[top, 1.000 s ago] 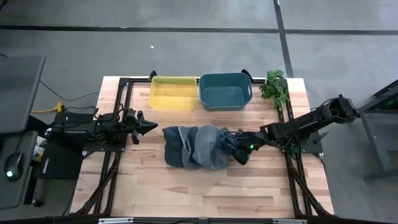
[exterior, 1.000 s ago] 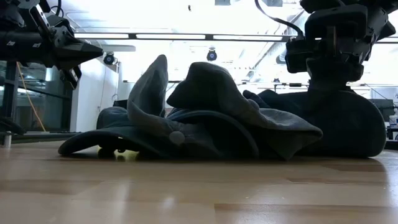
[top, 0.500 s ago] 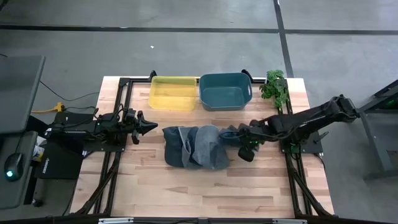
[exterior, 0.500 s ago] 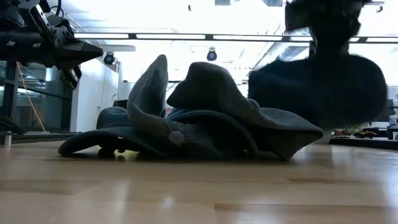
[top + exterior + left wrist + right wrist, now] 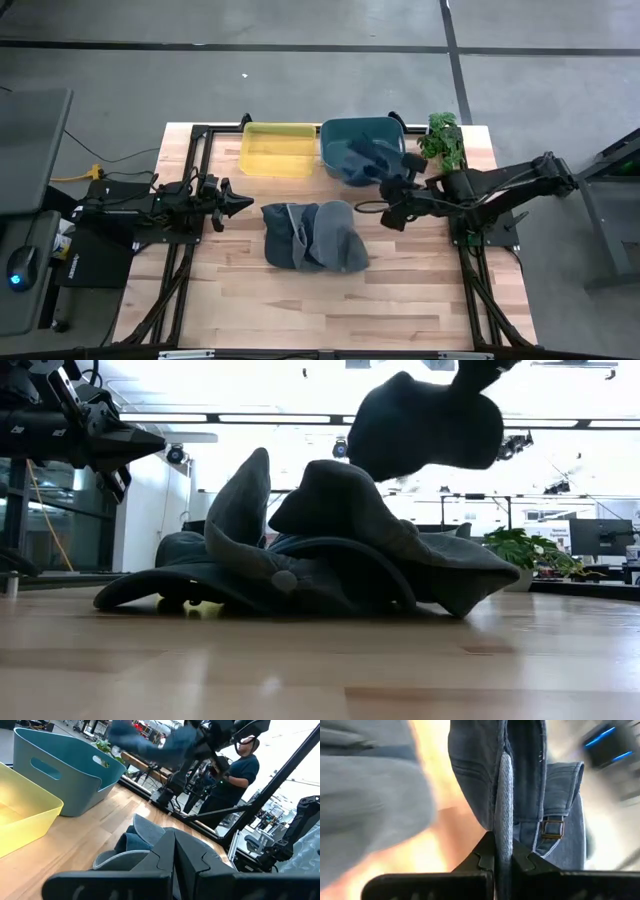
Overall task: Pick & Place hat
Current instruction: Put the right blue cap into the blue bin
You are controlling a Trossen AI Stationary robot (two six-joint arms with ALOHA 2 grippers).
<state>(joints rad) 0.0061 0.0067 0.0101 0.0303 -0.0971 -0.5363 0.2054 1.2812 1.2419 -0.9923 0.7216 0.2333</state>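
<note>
A blue denim hat [image 5: 362,160] hangs in my right gripper [image 5: 388,190] above the teal bin [image 5: 345,128]. It shows high in the low view [image 5: 425,420] and blurred in the left wrist view [image 5: 150,742]. A pile of grey-blue hats [image 5: 312,236] rests on the table's middle by its brims [image 5: 300,575]. My left gripper [image 5: 238,203] is shut and empty, hovering left of the pile; its shut fingers show in its wrist view [image 5: 175,847]. My right gripper pinches a folded edge of the denim hat [image 5: 503,837] between its two fingers, the fold running along the fingers. The hat is lifted clear of the table and the pile. Its buckle strap [image 5: 551,827] hangs loose beside the held edge.
A yellow bin [image 5: 278,148] stands left of the teal bin at the table's far edge. A green plant [image 5: 442,138] stands at the far right corner. A person [image 5: 240,775] stands beyond the table's right side. Bare wood lies along the near edge [image 5: 320,310].
My right gripper has lifted the denim hat off the right side of the pile and carried it up and toward the table's far edge, over the teal bin. The hat has come clear of the table. The pile has stayed in place.
</note>
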